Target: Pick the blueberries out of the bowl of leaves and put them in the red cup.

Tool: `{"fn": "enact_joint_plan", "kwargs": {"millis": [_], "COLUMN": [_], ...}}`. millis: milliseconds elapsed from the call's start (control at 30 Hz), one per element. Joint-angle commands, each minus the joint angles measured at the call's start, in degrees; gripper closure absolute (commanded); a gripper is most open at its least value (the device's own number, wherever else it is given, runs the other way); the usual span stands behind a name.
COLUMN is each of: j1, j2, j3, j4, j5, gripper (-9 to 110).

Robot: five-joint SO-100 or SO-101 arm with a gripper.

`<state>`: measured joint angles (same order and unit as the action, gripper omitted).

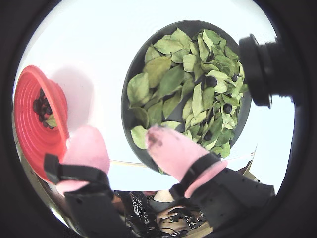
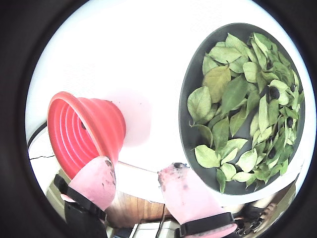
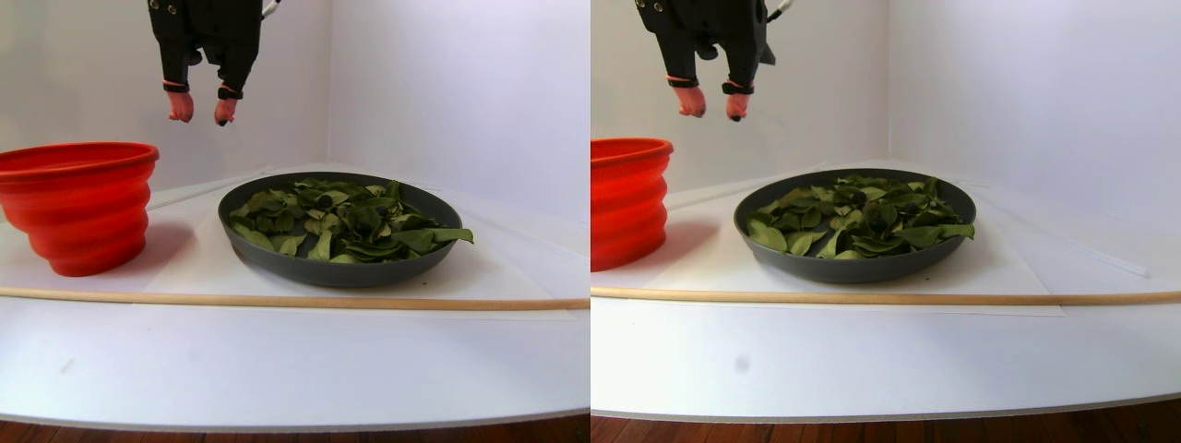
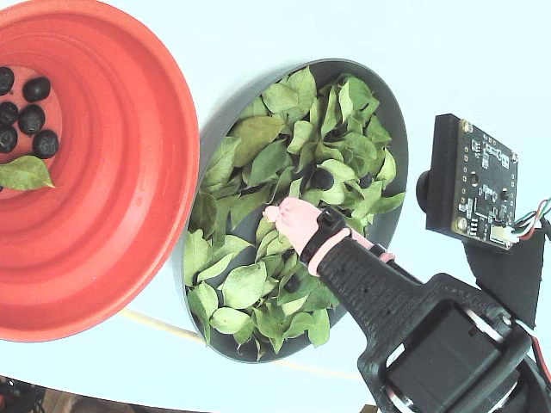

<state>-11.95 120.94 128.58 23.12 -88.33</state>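
My gripper (image 1: 128, 145) is open and empty, its pink fingertips (image 2: 101, 179) apart. It hangs high above the table between the red cup (image 3: 83, 198) and the dark grey bowl (image 3: 341, 268). The bowl (image 1: 130, 74) is full of green leaves (image 1: 168, 79), with a few blueberries (image 1: 211, 81) showing among them on its right side. The red cup (image 1: 32, 124) holds several blueberries (image 4: 26, 112) and one leaf (image 4: 21, 172). In the fixed view one pink fingertip (image 4: 288, 217) lies over the leaves, next to a blueberry (image 4: 321, 178).
A thin wooden stick (image 3: 277, 300) lies across the white table in front of the cup and bowl. A black camera module (image 4: 473, 185) sits beside the gripper. White walls stand behind.
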Motion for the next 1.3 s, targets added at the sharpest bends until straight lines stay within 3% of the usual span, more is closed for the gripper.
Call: {"fn": "enact_joint_plan", "kwargs": {"millis": [0, 1267], "j1": [1.05, 12.92], "j2": [2.11, -12.39], "j3": [-2.55, -5.98], "j4": [-0.79, -12.92], "j5": [-1.05, -10.55], "gripper": [85, 86]}}
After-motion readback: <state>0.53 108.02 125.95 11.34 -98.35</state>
